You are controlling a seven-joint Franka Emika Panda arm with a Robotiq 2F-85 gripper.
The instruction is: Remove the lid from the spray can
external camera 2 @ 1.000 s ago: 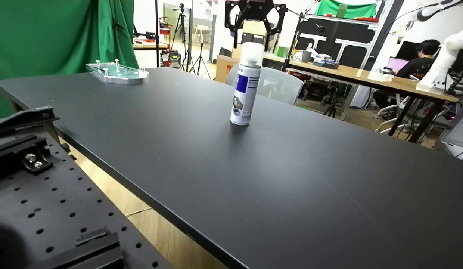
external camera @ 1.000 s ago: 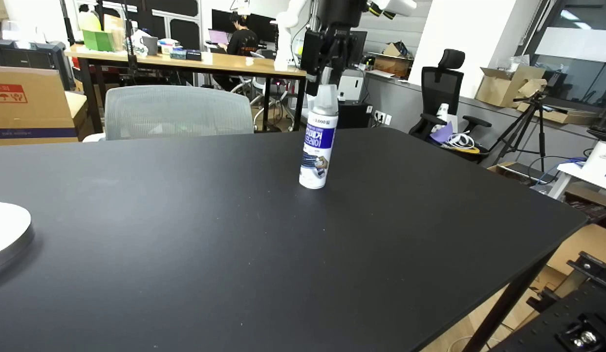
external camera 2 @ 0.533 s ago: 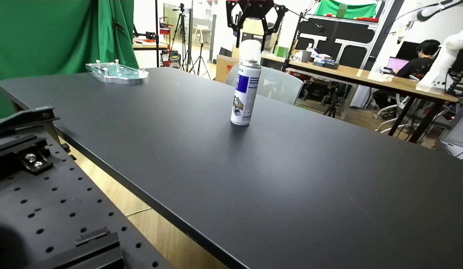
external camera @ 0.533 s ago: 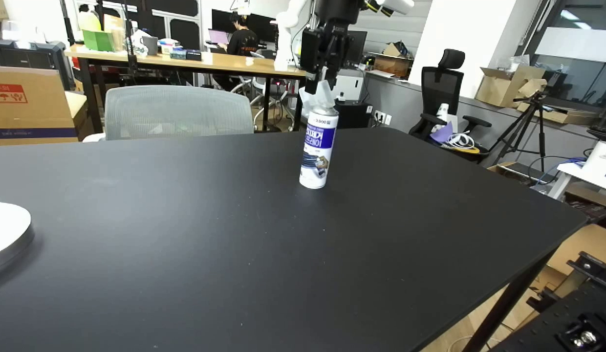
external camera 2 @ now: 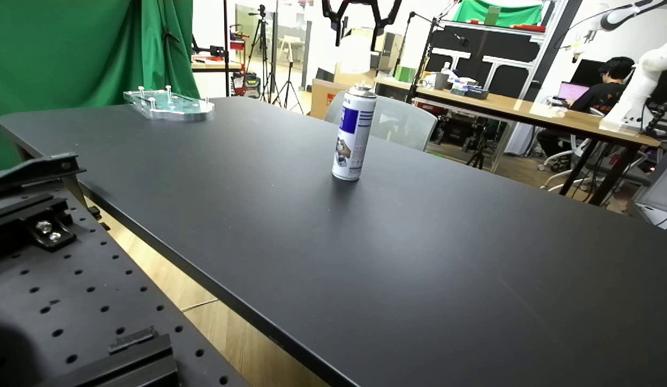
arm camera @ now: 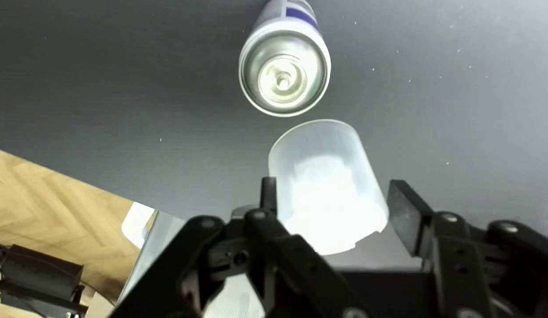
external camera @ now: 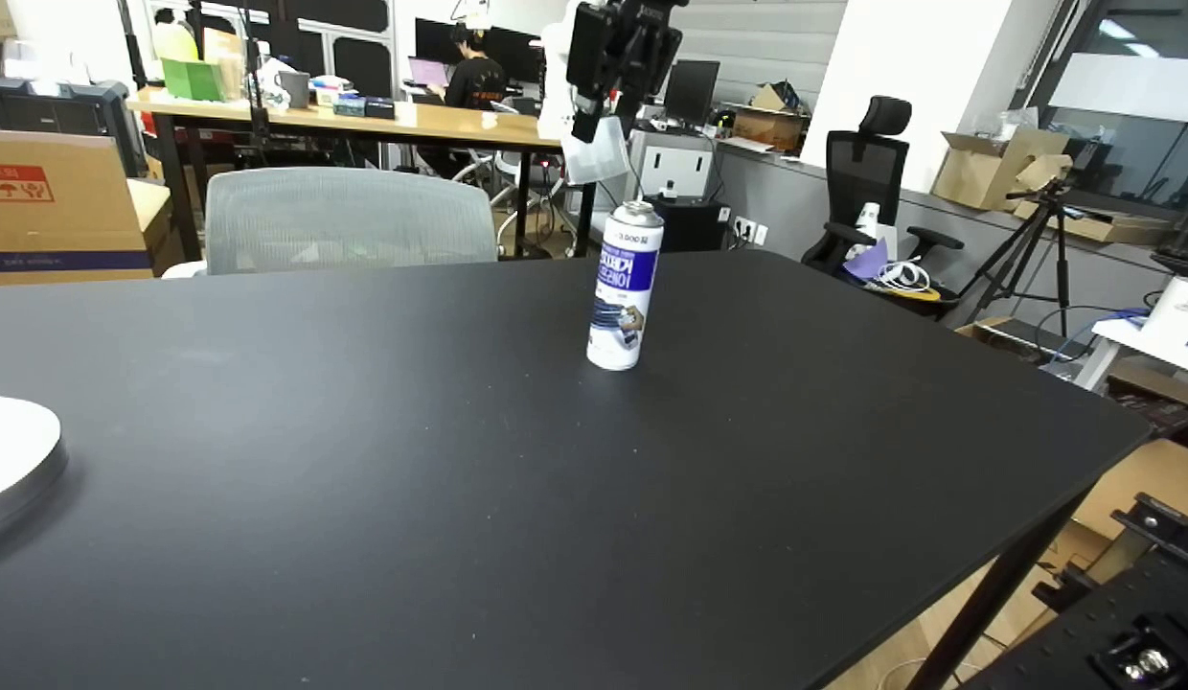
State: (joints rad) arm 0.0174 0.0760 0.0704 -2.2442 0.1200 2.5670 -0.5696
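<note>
Translucent lid (arm camera: 329, 183) just lifted clear of the upright spray can (external camera: 623, 287) — the pincer (external camera 2: 356, 46) has it gripped — so removal looks done!

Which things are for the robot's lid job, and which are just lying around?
For the job:
slim white spray can with a blue label band, upright
whitish translucent plastic lid, off the can
black two-fingered gripper, holding the lid

Just lying around:
flat greenish slab with pegs
grey mesh-backed chair
brown cardboard box with red label
</note>
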